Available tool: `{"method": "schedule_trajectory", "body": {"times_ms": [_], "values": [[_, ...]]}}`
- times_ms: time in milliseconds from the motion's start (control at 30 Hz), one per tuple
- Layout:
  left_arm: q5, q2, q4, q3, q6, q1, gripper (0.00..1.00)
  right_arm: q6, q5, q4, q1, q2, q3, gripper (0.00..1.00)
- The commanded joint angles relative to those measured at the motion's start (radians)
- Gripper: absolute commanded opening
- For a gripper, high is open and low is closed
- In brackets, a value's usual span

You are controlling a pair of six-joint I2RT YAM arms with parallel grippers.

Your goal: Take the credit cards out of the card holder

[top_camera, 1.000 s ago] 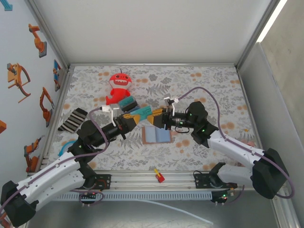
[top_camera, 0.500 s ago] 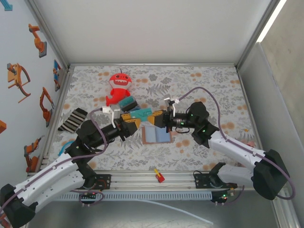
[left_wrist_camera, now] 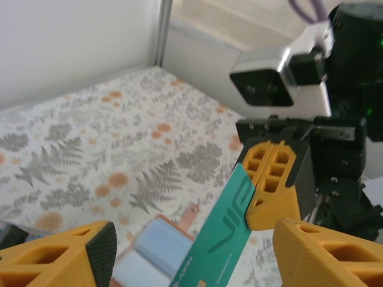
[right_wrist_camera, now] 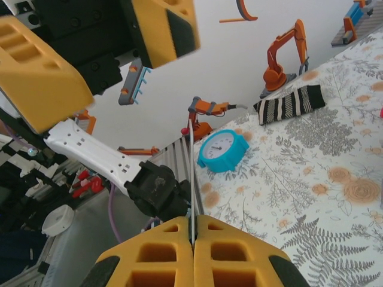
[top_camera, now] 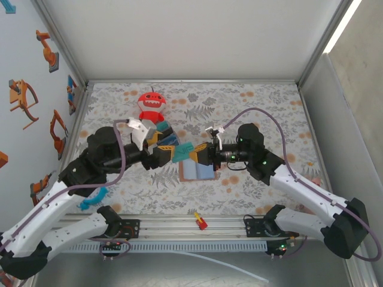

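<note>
Your right hand is clamped on a teal credit card, held clear of the card holder lying open on the bench below; your left hand stands apart. Whether more cards remain inside, you cannot tell.

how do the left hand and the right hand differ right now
The left hand is open, its fingers spread wide with nothing gripped; the right hand is shut, pinching the teal card by one end. The left hand sits left of the card holder, the right hand by its far edge. Both have yellow fingers and face each other.
</note>
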State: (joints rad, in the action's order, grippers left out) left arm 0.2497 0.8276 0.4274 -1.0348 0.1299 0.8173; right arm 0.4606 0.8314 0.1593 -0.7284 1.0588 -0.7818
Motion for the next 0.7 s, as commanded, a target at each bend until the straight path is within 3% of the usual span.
{"method": "schedule_trajectory", "body": {"times_ms": [0, 133, 267, 667], "values": [[0.115, 0.067, 0.132, -0.073, -0.086, -0.007, 0.73, -0.060, 0.038, -0.092, -0.003, -0.023, -0.044, 0.00], [0.181, 0.156, 0.205, -0.142, -0.119, -0.012, 0.75, -0.073, 0.059, -0.130, -0.003, -0.017, -0.061, 0.00], [0.252, 0.204, 0.229, -0.169, -0.134, -0.027, 0.69, -0.080, 0.071, -0.147, -0.003, -0.014, -0.065, 0.00], [0.358, 0.248, 0.286, -0.154, -0.202, -0.062, 0.44, -0.091, 0.087, -0.147, -0.003, -0.025, -0.065, 0.00]]}}
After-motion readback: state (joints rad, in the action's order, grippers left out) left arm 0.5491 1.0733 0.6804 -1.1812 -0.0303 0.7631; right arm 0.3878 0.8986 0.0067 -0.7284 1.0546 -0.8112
